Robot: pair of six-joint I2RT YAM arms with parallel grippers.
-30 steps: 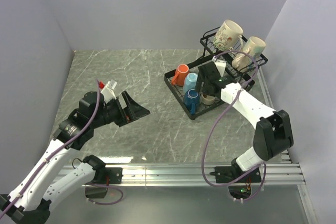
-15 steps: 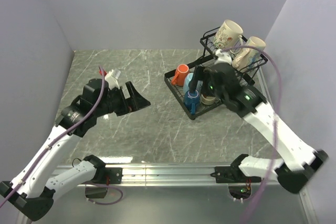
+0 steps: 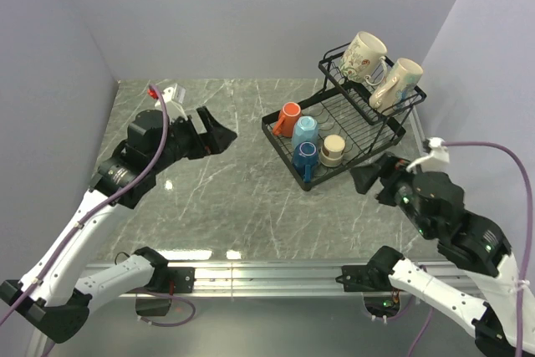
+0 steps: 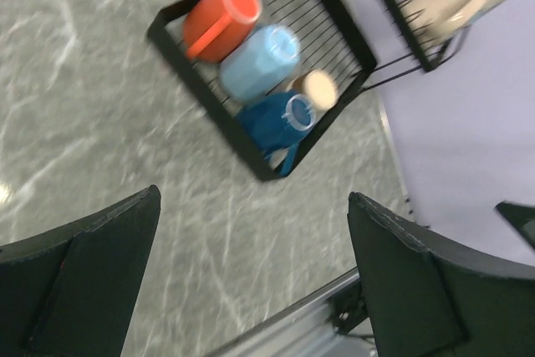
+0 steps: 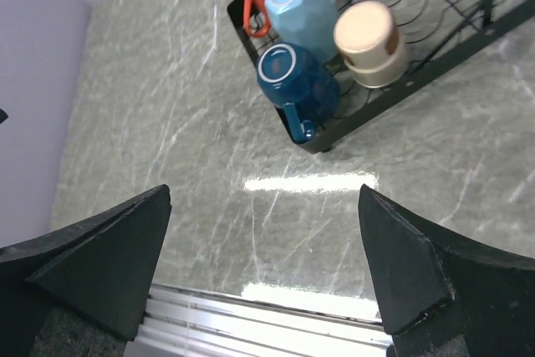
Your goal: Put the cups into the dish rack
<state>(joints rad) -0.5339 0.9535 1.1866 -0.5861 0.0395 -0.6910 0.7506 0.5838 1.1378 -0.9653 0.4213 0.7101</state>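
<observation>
Top external view: the right gripper [image 3: 373, 180] has pulled back from the dish rack [image 3: 282, 152], where it hung over the lower tray a moment ago, to about 4 o'clock on the worktop [image 3: 209, 198]. The left gripper [image 3: 219, 133] has swung further away, to about 10 o'clock. Both sets of jaws are spread wide with nothing between them, as both wrist views confirm.

The rack stands at 2 o'clock. Its lower tray holds four cups: the orange mug [image 3: 288, 114], the light blue mug [image 3: 306, 130], the dark blue mug [image 3: 305, 156] and a small pale cup [image 3: 333, 149] turned bottom up just beside them. The floral cream mug [image 3: 364, 54] and the other patterned cream mug [image 3: 399, 79] lean in the raised upper basket.

With all six cups in the rack, none left on the worktop and both arms clear of it, I judge the loading finished.

No brand, label or writing is readable anywhere; the prints on the cream mugs are the only markings.
</observation>
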